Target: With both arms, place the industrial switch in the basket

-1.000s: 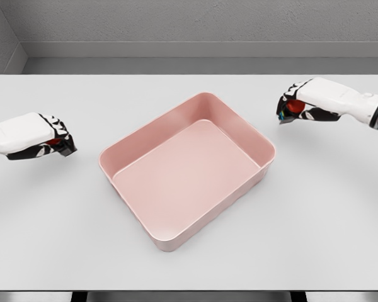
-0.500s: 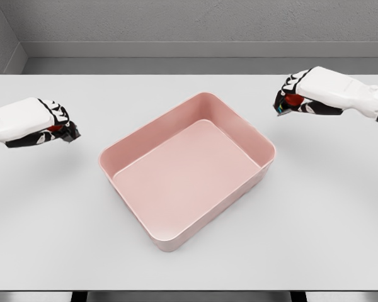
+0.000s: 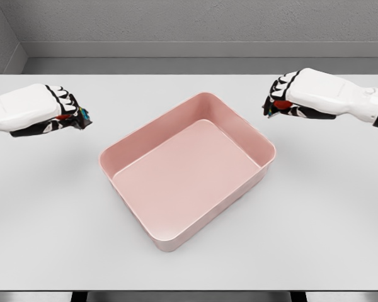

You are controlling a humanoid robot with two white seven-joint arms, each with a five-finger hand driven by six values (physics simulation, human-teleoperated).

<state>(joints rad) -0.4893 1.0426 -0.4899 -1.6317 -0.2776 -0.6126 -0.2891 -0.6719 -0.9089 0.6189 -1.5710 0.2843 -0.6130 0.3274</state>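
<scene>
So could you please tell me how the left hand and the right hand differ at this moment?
The left hand hangs over the table well left of the pink basket; the right hand is nearer, close to the basket's far right corner. The right hand also sits slightly higher in the picture. Both are curled shut around small red-and-dark objects, and the basket holds nothing.

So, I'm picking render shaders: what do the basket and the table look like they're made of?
The basket looks like moulded plastic with a matte pink finish: one seamless piece with rounded corners, a thin rim and only soft highlights. The table looks like a matte white laminate or painted board: flat, uniform, no grain or glare. Neither is certain from a render.
</scene>
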